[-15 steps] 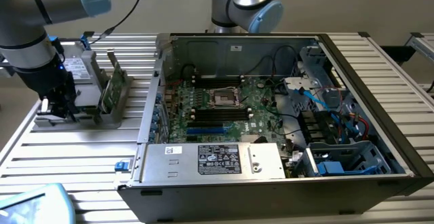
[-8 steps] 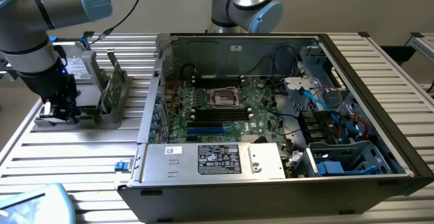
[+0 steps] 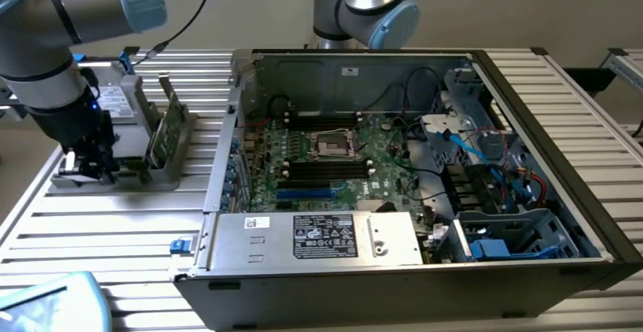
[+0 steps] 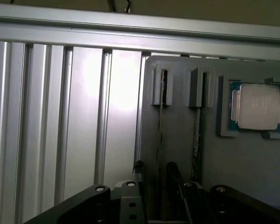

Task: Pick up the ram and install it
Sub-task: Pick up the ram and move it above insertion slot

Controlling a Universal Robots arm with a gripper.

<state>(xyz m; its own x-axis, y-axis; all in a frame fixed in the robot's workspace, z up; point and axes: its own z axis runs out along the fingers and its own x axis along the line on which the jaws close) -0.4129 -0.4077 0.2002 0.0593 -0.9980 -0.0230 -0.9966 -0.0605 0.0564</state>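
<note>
- Lining up the pick: my black two-finger gripper [image 4: 155,167] hangs with jaws part open, holding nothing.
- The thin dark-green ram stick [image 4: 160,135] stands edge-up in its grey slotted tray [image 4: 177,116], in line between the jaws (untouched, I judge).
- Grasping calls for pads squared on its flat faces.

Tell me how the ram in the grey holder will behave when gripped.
The ram looks thin and flat, so probably light and stiff. Standing on edge in the holder, it could tilt if pushed sideways. Its exposed green board is likely fragile.
</note>
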